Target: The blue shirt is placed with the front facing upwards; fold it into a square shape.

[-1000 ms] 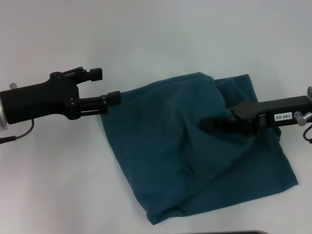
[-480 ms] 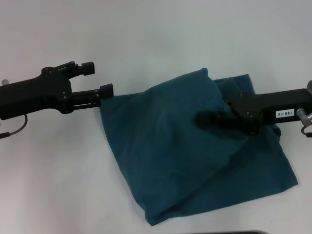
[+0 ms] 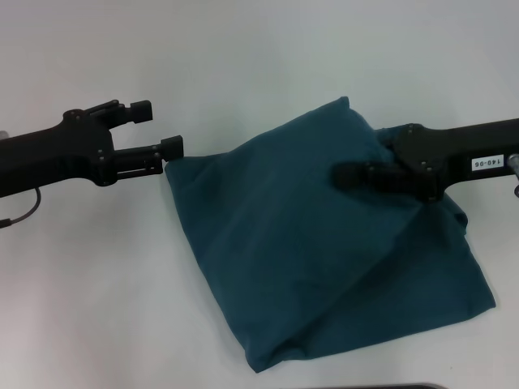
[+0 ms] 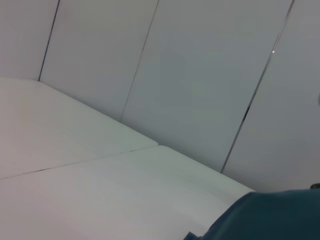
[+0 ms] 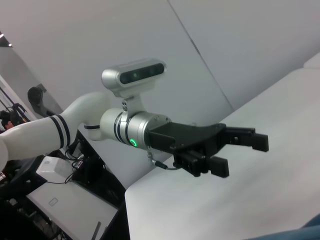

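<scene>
plain white worktop (image 3: 259, 65), pale panelled wall behind it. you have the blue shirt (image 3: 324, 251) lying mid-worktop, folded into a rough diamond, plain teal side up. your left claw (image 3: 158, 130) sits just off the shirt's left corner, fingers spread apart, nothing between them; the right wrist view shows it (image 5: 240, 152) equally empty. your right claw (image 3: 349, 174) reaches in over the shirt's upper right part, fingers together on a raised fold of the cloth there.
</scene>
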Motion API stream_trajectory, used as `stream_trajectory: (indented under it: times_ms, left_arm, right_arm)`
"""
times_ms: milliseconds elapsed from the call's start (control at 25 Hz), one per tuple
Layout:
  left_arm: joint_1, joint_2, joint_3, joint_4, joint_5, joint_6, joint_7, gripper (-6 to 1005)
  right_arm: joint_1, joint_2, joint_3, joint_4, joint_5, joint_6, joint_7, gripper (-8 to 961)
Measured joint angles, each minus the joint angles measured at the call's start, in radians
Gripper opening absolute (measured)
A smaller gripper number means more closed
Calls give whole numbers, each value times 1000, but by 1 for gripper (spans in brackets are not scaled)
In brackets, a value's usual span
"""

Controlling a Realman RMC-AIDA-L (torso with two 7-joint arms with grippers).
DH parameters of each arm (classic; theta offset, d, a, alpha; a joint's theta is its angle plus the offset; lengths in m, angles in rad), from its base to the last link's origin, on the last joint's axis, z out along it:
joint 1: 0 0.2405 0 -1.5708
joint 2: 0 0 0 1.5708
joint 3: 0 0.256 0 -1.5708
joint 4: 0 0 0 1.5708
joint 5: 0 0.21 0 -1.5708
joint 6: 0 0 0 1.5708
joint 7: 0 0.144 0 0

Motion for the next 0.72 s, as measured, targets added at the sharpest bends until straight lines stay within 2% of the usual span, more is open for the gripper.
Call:
stream_trajectory:
  times_ms: [400, 720]
  left_arm:
    - [1, 1, 1, 0, 0, 0, -4, 908]
    - [0, 2, 1, 0, 0, -5, -5, 908]
  right_arm:
    - [-18, -5, 0, 41, 28, 33, 0, 50]
    - [-72, -2, 0, 77, 38, 40, -2, 51]
